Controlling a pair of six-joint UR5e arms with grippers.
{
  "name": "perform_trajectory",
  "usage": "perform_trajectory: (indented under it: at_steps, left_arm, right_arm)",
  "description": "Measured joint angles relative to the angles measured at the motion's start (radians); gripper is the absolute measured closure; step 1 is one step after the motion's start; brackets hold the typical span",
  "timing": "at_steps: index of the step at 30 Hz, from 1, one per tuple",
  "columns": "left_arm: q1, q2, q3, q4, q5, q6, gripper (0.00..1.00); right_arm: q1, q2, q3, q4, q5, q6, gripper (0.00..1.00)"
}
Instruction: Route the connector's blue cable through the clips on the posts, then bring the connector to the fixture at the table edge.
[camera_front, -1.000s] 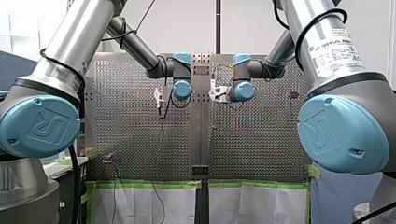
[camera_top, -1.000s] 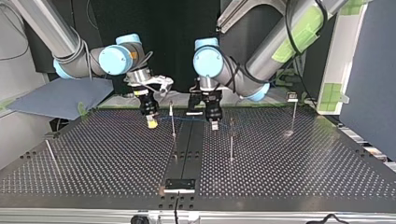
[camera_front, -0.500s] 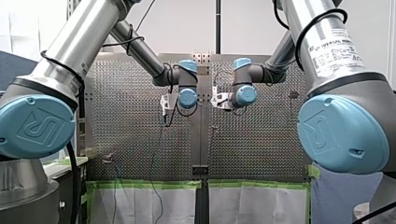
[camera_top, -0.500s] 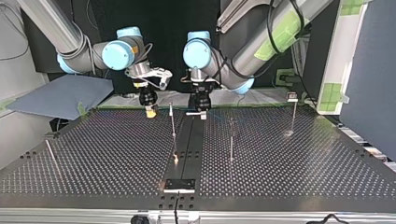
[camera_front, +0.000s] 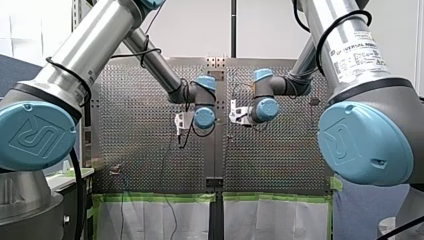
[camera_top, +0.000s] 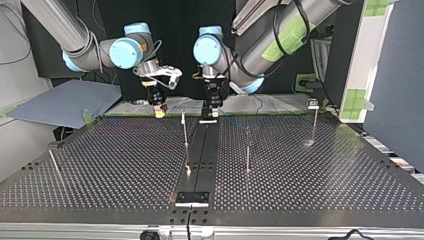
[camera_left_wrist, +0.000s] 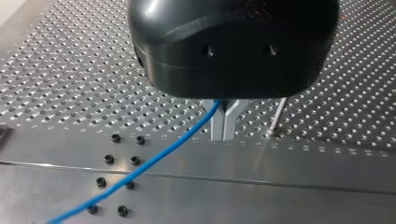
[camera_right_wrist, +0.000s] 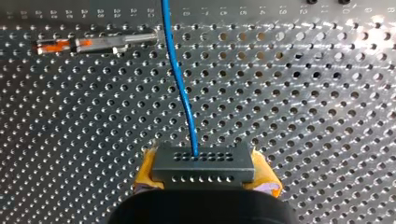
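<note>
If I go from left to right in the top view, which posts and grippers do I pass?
leaning post → my right gripper → second post → my left gripper → third post → last post

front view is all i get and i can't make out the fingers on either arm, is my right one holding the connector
Observer: Yes. In the right wrist view the right gripper has its yellow pads clamped on both sides of the connector, and the blue cable runs out ahead of it.
Operator: ok and my left
Observer: In the left wrist view the left gripper has its metal fingers shut on the blue cable, which trails away over the table.
</note>
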Motion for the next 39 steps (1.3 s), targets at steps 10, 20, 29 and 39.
perform_trajectory:
  at_steps: [10,20,29,39]
  left_arm:
    - [-0.007,-0.008,-0.028,0.024,0.005,0.002,1.0]
    - [-0.02,-0.05,-0.03,0.038,0.012,-0.002,1.0]
    - [-0.033,-0.075,-0.029,0.051,0.026,-0.004,1.0]
    - [-0.035,-0.119,-0.028,0.078,0.034,-0.013,1.0]
  right_arm:
    - [-0.015,0.001,0.043,-0.026,0.0,0.0,1.0]
    - [-0.047,0.002,0.089,-0.068,-0.007,-0.022,1.0]
    - [-0.065,0.002,0.13,-0.14,-0.051,-0.031,1.0]
    - [-0.087,0.003,0.186,-0.202,-0.085,-0.036,1.0]
